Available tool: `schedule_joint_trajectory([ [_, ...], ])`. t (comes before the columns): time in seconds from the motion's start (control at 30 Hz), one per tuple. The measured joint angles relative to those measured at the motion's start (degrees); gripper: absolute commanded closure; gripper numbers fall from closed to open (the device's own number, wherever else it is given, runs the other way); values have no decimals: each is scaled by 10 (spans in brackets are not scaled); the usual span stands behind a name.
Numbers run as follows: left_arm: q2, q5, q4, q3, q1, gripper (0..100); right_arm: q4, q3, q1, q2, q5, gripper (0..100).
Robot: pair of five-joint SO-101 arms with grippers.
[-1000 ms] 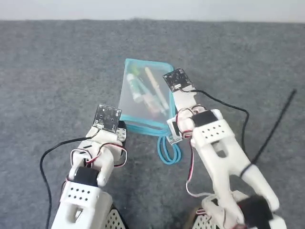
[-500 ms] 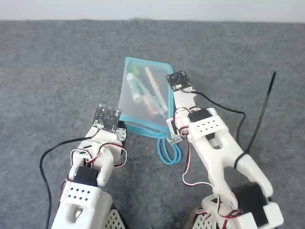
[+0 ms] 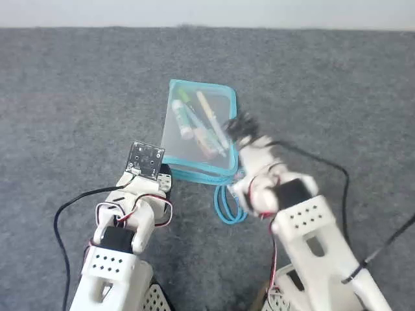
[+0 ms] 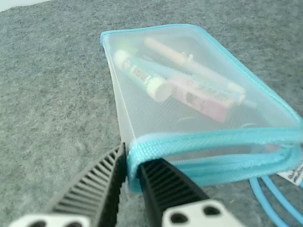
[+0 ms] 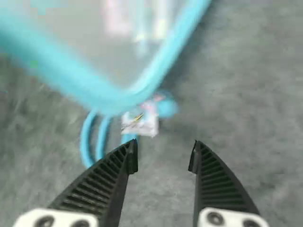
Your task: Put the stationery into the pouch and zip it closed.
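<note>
1. So, room first – the pouch [image 3: 198, 133] lies mid-table with open carpet [image 3: 78, 84] on every side. Its long edges run away from the arms, and its zip edge faces them.
2. The left gripper [image 4: 131, 158] has its fingers closed on the pouch's near corner, right at the end of the teal zip band.
3. The right gripper [image 5: 164, 144] has its fingers spread apart with nothing between them. It hangs over bare carpet just beside the other near corner, close to the small white tag [image 5: 139, 124].
4. The blue cord loop [image 3: 227, 207] trails off that corner onto the carpet, between the two arms.
5. The surface is grey, short-pile carpet, with a pale wall strip [image 3: 207, 11] along the far side.
6. The pouch itself is frosted see-through mesh with teal trim, lying flat. The stationery [image 3: 201, 126] is inside – a white-capped tube [image 4: 142, 78], a pink marker [image 4: 199, 97] and a pale pen [image 4: 189, 64], all lying roughly lengthwise.
7. I can't tell whether the zip is shut all the way along.
</note>
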State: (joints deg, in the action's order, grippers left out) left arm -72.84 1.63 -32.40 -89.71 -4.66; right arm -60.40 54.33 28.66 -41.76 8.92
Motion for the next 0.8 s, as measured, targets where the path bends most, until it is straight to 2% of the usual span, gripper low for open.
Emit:
schedule_joint_trajectory([
  [0.1, 0, 0, 0, 0, 0, 987, 2, 6, 33, 11, 13, 815],
  [0.57, 0, 0, 0, 0, 1, 987, 56, 1, 40, 249, 18, 817],
  [0.8, 0, 0, 0, 0, 1, 987, 18, -20, 25, 277, 18, 983],
])
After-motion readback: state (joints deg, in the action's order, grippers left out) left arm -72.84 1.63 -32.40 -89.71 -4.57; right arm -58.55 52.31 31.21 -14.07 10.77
